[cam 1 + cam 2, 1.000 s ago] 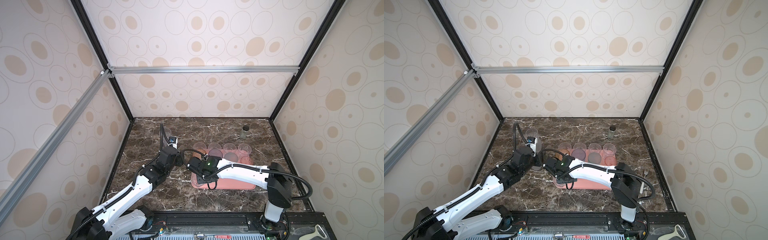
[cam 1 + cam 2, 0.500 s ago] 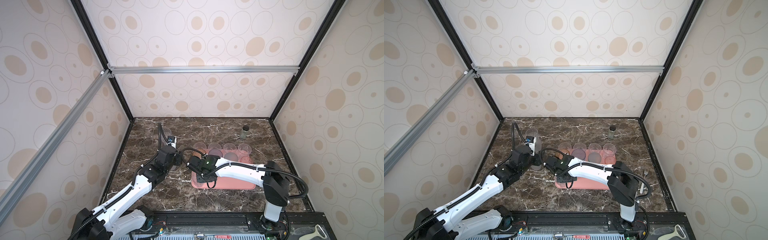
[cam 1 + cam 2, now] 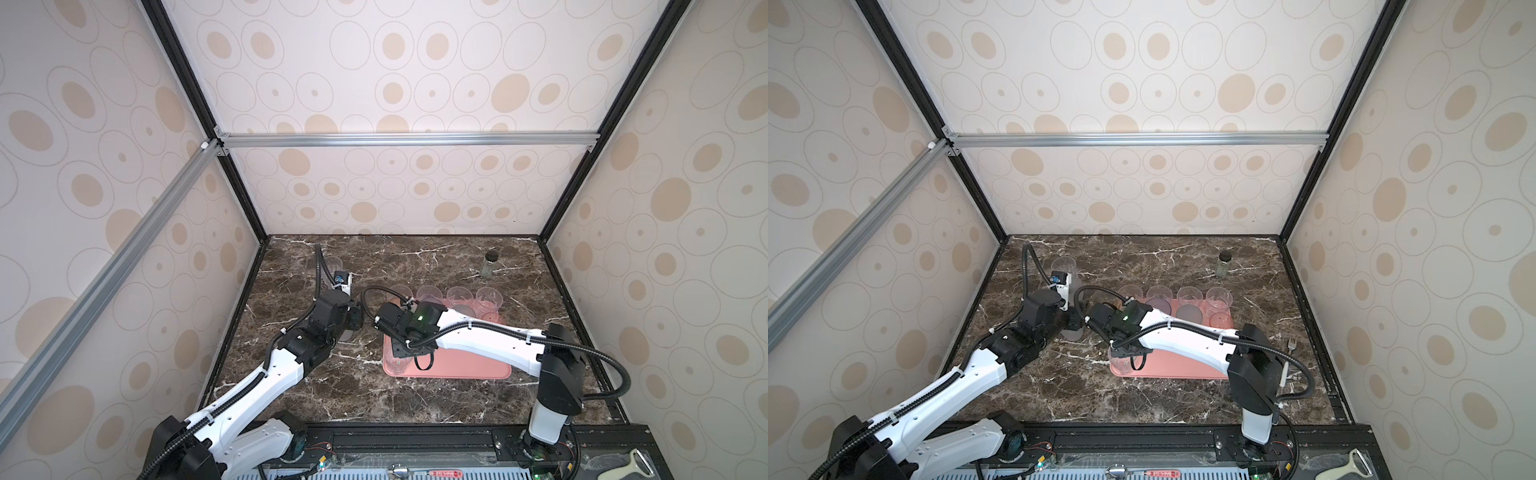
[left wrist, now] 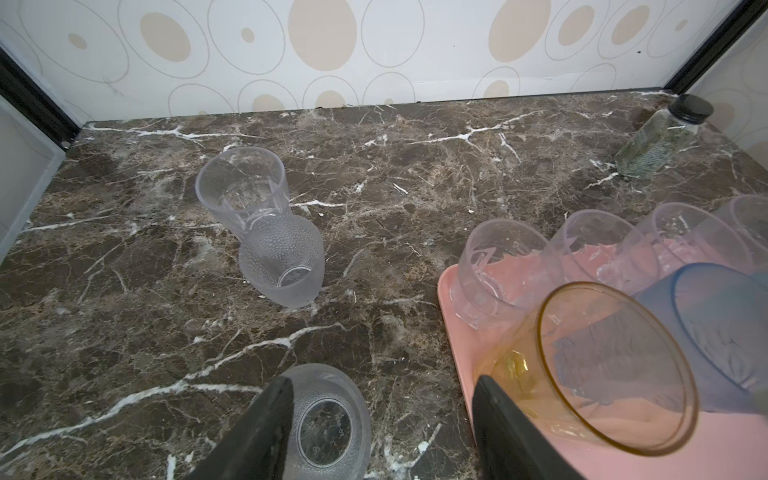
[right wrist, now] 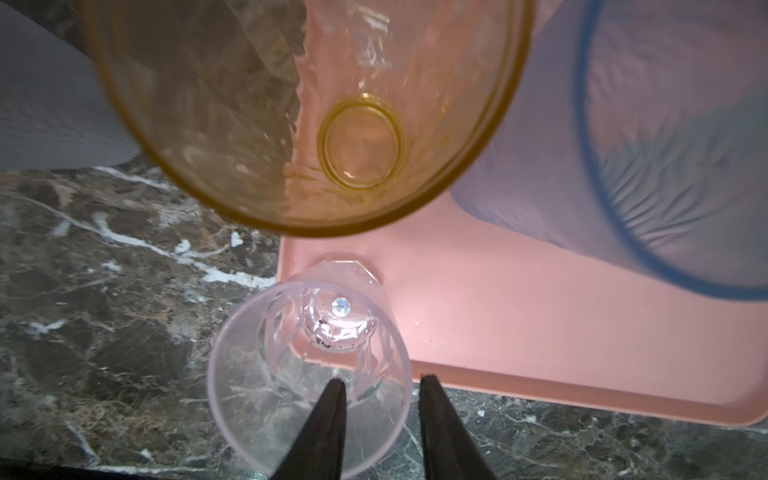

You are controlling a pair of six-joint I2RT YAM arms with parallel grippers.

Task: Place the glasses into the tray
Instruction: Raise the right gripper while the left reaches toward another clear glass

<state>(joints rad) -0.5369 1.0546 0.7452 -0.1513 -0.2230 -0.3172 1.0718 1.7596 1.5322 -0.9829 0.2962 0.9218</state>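
The pink tray [image 3: 465, 370] sits on the marble table [image 3: 374, 399]. A clear glass [image 5: 291, 365] stands in the tray's front corner. My right gripper [image 5: 383, 378] hangs loose, one finger inside the rim. My left gripper [image 4: 382, 379] is spread wide beside a frosted glass [image 4: 332, 428].

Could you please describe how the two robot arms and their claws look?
The left arm and right arm have white shells with black joints, and black ribbed cables run beside them. A small green light glows near the right wrist. The left claw and right claw each have two dark, tapering fingers.
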